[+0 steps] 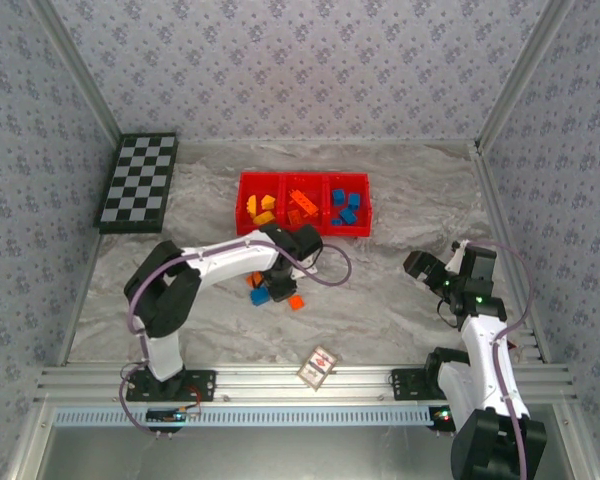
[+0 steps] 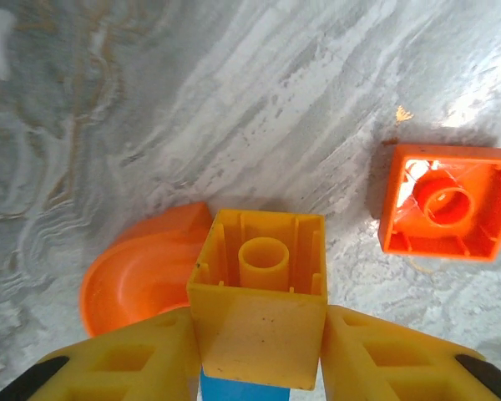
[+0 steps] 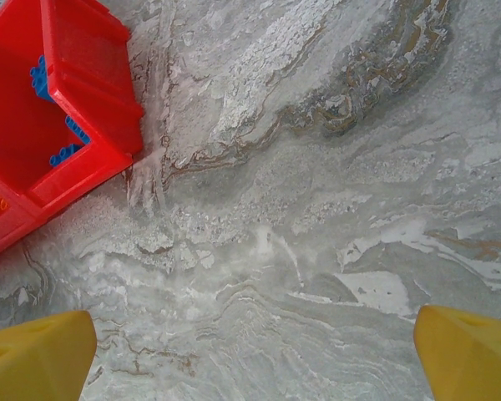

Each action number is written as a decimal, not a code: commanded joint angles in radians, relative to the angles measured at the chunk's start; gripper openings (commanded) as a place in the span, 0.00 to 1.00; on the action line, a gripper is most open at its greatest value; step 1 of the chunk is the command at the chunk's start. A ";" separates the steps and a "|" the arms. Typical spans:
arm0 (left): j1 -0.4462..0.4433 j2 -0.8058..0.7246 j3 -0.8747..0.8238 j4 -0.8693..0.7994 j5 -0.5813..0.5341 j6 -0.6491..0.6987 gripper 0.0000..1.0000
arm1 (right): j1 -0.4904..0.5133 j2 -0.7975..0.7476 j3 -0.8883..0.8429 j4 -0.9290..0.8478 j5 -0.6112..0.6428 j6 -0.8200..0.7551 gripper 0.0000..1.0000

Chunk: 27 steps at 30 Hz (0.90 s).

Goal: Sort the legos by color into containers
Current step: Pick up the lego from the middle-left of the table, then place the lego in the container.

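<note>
Robotics lab test cell. We see a left arm point(image 1: 170, 290) and a right arm point(image 1: 490, 360) bolted to an aluminium rail point(image 1: 300, 380) at the near edge of a marble-look tabletop point(image 1: 400, 290). Patterned wall panels point(image 1: 300, 70) box it in. A checkerboard point(image 1: 138, 182) and a red tray point(image 1: 305, 233) lie on it as props.

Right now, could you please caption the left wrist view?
Left fingers grip a yellow brick, with a curved orange brick and a square orange brick nearby.
</note>
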State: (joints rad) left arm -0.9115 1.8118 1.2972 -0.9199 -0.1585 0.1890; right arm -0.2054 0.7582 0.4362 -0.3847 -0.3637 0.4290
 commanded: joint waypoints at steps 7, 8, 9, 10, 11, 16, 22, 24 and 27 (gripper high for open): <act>0.088 -0.195 0.037 0.055 -0.037 -0.058 0.42 | -0.008 -0.006 0.010 -0.006 -0.004 -0.006 1.00; 0.110 -0.199 0.044 0.067 -0.039 -0.062 0.41 | -0.008 -0.006 0.011 -0.004 -0.004 -0.006 1.00; 0.136 -0.197 0.056 0.082 -0.042 -0.069 0.40 | -0.008 -0.005 0.009 -0.003 -0.003 -0.007 1.00; 0.165 -0.192 0.075 0.095 -0.040 -0.077 0.39 | -0.008 -0.006 0.009 -0.002 -0.004 -0.005 1.00; 0.188 -0.185 0.094 0.106 -0.032 -0.082 0.38 | -0.008 -0.005 0.009 -0.002 -0.004 -0.006 1.00; 0.311 -0.113 0.223 0.169 -0.031 -0.090 0.34 | -0.008 -0.006 0.007 0.000 -0.010 -0.004 1.00; 0.389 0.052 0.424 0.176 -0.044 -0.064 0.34 | -0.008 -0.004 0.003 0.001 -0.019 -0.001 1.00; 0.412 0.117 0.493 0.167 -0.041 -0.059 0.33 | -0.009 -0.004 0.003 -0.002 -0.023 0.000 1.00; 0.436 0.210 0.581 0.167 -0.024 -0.048 0.31 | -0.009 -0.005 0.001 -0.010 -0.030 0.002 1.00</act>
State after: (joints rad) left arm -0.4938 1.9648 1.8046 -0.7486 -0.1913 0.1226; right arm -0.2054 0.7582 0.4362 -0.3847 -0.3656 0.4290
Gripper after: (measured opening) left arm 0.325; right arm 0.996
